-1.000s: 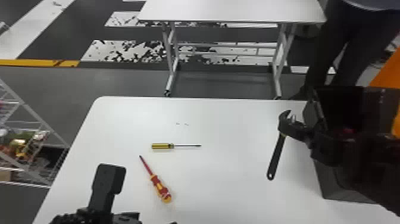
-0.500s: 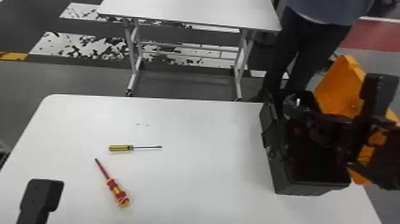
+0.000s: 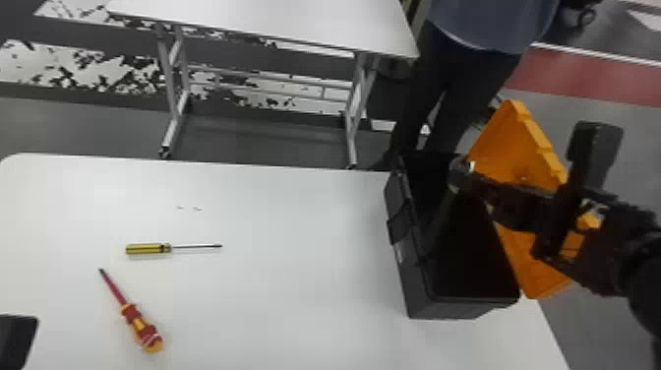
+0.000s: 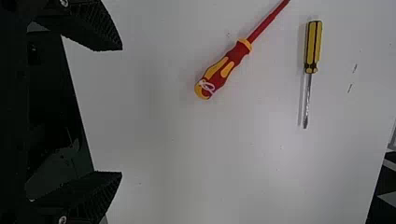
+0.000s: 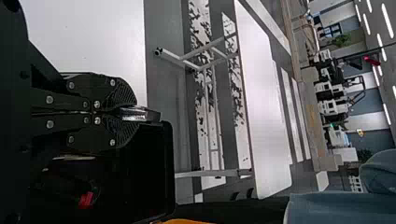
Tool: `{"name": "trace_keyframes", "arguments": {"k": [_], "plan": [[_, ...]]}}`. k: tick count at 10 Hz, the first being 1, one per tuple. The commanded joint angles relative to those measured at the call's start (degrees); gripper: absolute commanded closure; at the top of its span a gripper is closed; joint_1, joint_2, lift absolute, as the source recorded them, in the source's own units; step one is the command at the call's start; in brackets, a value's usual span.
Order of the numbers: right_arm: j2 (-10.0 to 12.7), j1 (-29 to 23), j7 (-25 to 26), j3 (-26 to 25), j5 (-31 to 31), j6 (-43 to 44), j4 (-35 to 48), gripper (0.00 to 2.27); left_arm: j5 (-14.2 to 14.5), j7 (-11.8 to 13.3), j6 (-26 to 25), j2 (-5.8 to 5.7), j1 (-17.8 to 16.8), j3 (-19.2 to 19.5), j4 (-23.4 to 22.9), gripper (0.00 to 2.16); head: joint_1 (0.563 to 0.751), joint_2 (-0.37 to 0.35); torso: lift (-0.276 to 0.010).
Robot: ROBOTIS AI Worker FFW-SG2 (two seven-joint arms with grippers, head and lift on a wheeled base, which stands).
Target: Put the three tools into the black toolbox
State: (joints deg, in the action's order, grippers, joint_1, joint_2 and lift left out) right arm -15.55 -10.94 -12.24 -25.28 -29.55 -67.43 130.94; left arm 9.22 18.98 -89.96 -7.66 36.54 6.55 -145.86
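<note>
Right fingers (image 5: 122,94) closed on the wrench (image 5: 138,114), over the black toolbox (image 3: 420,307). Wrench's long axis seems to slope from them down into the mouth; lower, then release. Left fingers (image 4: 100,28) wide, empty, nearer both screwdrivers (image 4: 215,74) (image 4: 313,44) ahead.

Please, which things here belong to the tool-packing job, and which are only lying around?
For the job:
red-and-yellow screwdriver
yellow screwdriver
wrench, held by the right tool
black toolbox, with its orange lid

Only around:
two tiny dark marks on the near tabletop
rear table
</note>
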Motion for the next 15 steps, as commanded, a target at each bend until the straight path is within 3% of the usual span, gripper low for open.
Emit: {"name": "trace_keyframes", "arguments": {"k": [1,4,8,9,10,11,15], "plan": [[-1.06,0.84,-0.16,-0.65,-0.51,-0.38,-1.65,2.25,-0.08,-0.08,-0.07,-0.08,-0.16,-0.05,0.31,0.05,0.695,-0.246,-0.051],[-4.05,3.56,-0.24,-3.55,-3.41,-5.66,-3.5,2.25,-0.7,-0.79,-0.07,0.1,-0.86,-1.54,1.37,0.05,0.695,-0.277,-0.051],[-4.14,4.18,-5.78,-4.16,-1.74,-5.48,-6.48,2.24,-1.05,-0.87,-0.07,0.01,-0.95,-2.07,1.37,0.05,0.695,-0.317,-0.051],[-3.61,3.39,-8.24,-3.37,-0.25,-5.31,-6.66,2.11,-1.05,-0.87,-0.07,-0.08,-0.77,-1.98,1.19,0.06,0.695,-0.317,-0.051],[-3.53,2.59,-10.7,-2.4,1.51,-5.13,-6.48,1.25,-1.05,-0.79,-0.07,-0.17,-0.33,-1.8,1.01,0.05,0.695,-0.31,-0.051],[-3.44,2.07,-11.67,-1.7,2.39,-4.95,-6.13,0.03,-1.05,-0.7,-0.07,-0.17,-0.16,-1.54,0.84,0.06,0.695,-0.294,-0.051],[-2.12,0.75,-14.22,-1.96,2.48,-5.48,-4.11,0.0,-1.05,-0.7,-0.07,-0.17,0.02,-1.54,0.58,0.06,0.695,-0.262,-0.051]]}}
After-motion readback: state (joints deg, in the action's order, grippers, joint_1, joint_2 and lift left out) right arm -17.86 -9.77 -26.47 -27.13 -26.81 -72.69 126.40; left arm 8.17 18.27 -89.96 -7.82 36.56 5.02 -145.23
